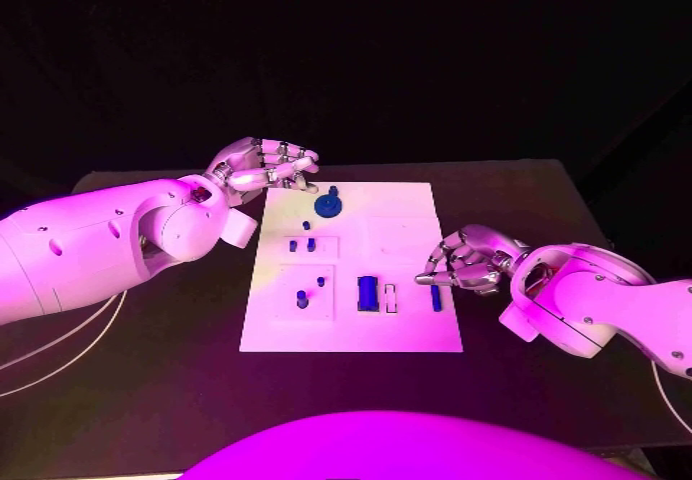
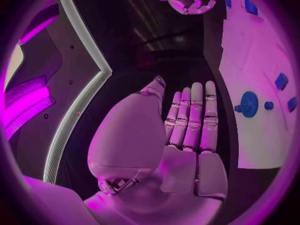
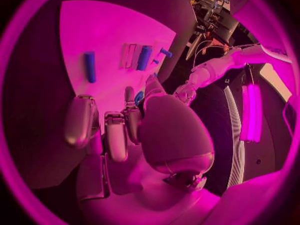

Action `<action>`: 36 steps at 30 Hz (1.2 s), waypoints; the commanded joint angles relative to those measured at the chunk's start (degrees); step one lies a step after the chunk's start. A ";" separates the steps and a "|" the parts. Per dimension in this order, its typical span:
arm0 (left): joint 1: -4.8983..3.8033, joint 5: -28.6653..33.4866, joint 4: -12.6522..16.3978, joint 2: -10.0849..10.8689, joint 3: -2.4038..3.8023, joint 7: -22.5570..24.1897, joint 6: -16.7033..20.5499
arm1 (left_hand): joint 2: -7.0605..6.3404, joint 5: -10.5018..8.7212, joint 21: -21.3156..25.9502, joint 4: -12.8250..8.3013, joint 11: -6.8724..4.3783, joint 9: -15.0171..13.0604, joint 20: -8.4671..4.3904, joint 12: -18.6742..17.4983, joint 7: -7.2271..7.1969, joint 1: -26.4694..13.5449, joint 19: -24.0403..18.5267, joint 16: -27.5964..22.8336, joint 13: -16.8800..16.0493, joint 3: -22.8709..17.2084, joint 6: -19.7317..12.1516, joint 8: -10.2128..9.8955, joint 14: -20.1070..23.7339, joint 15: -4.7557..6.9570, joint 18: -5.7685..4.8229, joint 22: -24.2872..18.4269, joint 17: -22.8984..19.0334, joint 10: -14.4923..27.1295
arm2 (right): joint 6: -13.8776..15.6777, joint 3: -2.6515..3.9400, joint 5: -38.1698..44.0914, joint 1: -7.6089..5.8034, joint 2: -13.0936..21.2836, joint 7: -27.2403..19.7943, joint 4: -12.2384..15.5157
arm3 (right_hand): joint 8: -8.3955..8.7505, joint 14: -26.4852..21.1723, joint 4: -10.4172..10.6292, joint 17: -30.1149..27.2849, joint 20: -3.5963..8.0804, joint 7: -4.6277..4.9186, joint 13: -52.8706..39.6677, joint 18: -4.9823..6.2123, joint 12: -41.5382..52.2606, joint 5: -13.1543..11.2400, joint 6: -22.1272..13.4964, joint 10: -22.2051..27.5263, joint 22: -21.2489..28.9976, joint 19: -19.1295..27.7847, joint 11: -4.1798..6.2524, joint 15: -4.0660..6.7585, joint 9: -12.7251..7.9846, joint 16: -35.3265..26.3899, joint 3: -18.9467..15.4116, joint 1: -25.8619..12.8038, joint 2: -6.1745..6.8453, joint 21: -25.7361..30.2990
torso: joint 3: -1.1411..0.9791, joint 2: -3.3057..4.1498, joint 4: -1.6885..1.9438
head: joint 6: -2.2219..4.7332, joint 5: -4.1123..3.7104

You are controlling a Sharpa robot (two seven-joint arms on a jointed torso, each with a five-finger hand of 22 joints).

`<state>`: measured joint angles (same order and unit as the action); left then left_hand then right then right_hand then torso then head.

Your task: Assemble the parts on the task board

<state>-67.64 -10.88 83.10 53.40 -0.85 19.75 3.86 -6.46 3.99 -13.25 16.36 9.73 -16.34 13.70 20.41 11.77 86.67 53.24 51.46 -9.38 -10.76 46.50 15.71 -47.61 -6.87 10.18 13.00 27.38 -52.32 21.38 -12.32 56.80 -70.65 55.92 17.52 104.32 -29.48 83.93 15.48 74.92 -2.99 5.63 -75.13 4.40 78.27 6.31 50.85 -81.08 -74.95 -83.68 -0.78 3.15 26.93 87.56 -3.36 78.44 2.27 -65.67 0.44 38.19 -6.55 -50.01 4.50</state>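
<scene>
The board [image 1: 411, 325] lies mid-table [image 1: 144, 380], blue parts on it: a gear [image 1: 329, 205] at the far end, a bar [image 1: 368, 293] nearer. The left robot hand [image 1: 264, 167] hovers off the far left corner, fingers curled, holding nothing. The right robot hand [image 1: 464, 262] sits at the right edge, fingers bent, empty.

White task board [image 1: 404, 225] mid-table; blue parts [image 1: 368, 293] scattered on it

Head camera looks down; wrist cameras sit close behind palms (all share the task board [image 1: 353, 265])
</scene>
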 commanded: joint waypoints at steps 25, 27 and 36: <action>0.04 0.48 0.83 0.24 0.03 0.96 -0.84 | 0.03 0.04 0.24 0.12 0.04 0.07 0.00 0.32 1.33 -0.23 0.53 0.20 0.10 0.09 -0.41 0.26 0.45 0.09 0.26 -0.10 -0.10 0.35 | -0.54 -0.47 16.22 3.69 -0.73 9.77 -3.71 | 0.81 4.96 0.95 9.93 -0.36 -0.47 -2.19 -0.57 -0.55 0.02 2.63 0.08 -9.97 -0.40 -0.07 -0.30 -0.54 0.07 -1.47 -0.56 1.43 -1.85 | -0.01 0.10 0.06 | 0.01 -0.10; 0.04 0.41 0.82 0.24 0.03 0.92 -0.86 | 0.03 0.04 0.24 0.12 0.04 0.07 0.00 0.32 1.33 -0.23 0.53 0.20 0.10 0.09 -0.41 0.26 0.45 0.09 0.26 -0.10 -0.10 0.35 | -0.91 -0.48 16.32 3.89 -1.24 9.94 -3.93 | 0.82 4.96 1.01 9.92 -0.36 -0.48 -2.11 -0.56 -0.63 0.03 2.68 0.13 -9.96 -0.39 -0.07 -0.29 -0.55 0.07 -1.48 -0.62 1.39 -1.82 | -0.02 0.10 0.04 | 0.01 -0.08; 0.04 -0.01 0.73 0.25 0.03 0.76 -0.96 | -0.04 0.05 0.33 0.11 0.04 0.07 0.00 0.36 1.32 -0.26 0.59 0.23 0.10 0.16 -0.42 0.28 0.45 0.09 0.25 -0.15 -0.14 0.35 | -4.99 -0.53 16.47 4.45 -2.81 11.06 -4.42 | 0.84 4.93 1.20 9.80 -0.28 -0.61 -1.90 -0.50 -0.91 0.02 3.26 0.25 -9.87 -0.30 0.04 -0.20 -0.63 0.00 -1.68 -1.44 1.05 -1.45 | 0.03 0.02 0.15 | 0.01 -0.23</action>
<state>-67.60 -10.45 83.73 53.68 -0.85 19.89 3.82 -6.46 3.99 -13.25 16.36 9.73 -16.35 13.70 20.41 11.77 86.67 53.23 51.45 -9.34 -10.76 46.50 15.71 -47.61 -6.87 10.17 12.90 27.29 -52.32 19.91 -12.83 72.01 -66.29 53.20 27.39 99.90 -28.83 83.93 16.60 74.90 -3.21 4.91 -75.05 4.40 77.58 6.31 53.84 -81.09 -74.92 -83.90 -0.77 3.16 26.38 87.56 -4.81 77.60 3.48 -67.34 0.43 38.28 -6.43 -50.01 4.33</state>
